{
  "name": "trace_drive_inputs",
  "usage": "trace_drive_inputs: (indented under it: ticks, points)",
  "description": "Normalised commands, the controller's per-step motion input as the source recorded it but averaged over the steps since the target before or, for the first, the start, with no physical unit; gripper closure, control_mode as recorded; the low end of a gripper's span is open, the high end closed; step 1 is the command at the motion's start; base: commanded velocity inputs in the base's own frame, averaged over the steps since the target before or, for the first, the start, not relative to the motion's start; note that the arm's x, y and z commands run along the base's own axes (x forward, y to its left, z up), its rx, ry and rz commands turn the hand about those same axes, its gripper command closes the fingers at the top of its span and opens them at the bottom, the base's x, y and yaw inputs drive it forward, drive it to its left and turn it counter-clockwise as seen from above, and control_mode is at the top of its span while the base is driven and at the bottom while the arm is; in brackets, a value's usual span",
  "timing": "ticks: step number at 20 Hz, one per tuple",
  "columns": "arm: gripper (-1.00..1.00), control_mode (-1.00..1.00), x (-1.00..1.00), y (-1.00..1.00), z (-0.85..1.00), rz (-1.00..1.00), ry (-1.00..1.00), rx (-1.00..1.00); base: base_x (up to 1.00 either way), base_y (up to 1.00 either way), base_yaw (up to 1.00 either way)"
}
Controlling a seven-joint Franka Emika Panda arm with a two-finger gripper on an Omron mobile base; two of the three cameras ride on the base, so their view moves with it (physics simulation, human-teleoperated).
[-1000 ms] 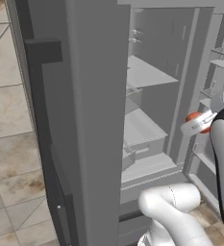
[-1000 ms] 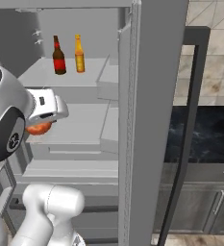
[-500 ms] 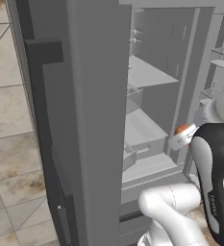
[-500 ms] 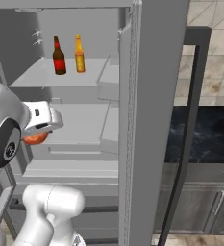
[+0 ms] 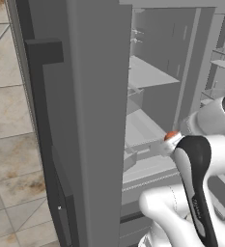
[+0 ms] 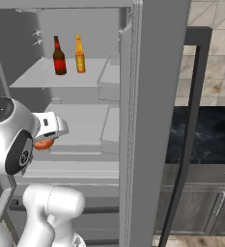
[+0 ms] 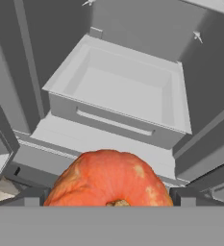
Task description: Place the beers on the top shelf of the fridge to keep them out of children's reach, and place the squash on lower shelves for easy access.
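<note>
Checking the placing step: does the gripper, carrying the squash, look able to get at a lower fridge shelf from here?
Probably yes. The gripper holds the squash before the open fridge, and nothing stands between it and the lower shelf.

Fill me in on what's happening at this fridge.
The robot's gripper is holding the squash just outside the open fridge, in front of a lower shelf and above a pale grey drawer. The squash has not been set down. Both beers, the dark brown bottle and the amber bottle, stand upright side by side on the top shelf.
</note>
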Motion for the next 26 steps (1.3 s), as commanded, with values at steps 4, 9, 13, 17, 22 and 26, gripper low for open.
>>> trace_drive_inputs:
  ticks: [4, 9, 13, 17, 22, 26]
  points:
    - [1.00, -1.00, 0.63, 0.00, -0.26, 0.00, 0.00, 0.00, 0.00, 0.00, 0.00]
    - [1.00, -1.00, 0.65, 0.00, -0.25, 0.00, 0.00, 0.00, 0.00, 0.00, 0.00]
    - [1.00, -1.00, 0.58, 0.00, -0.28, 0.00, 0.00, 0.00, 0.00, 0.00, 0.00]
    - [1.00, -1.00, 0.57, 0.00, -0.29, 0.00, 0.00, 0.00, 0.00, 0.00, 0.00]
    - [1.00, -1.00, 0.54, 0.06, -0.22, 0.00, 0.00, 0.00, 0.00, 0.00, 0.00]
    - [1.00, -1.00, 0.50, 0.17, -0.28, 0.00, 0.00, 0.00, 0.00, 0.00, 0.00]
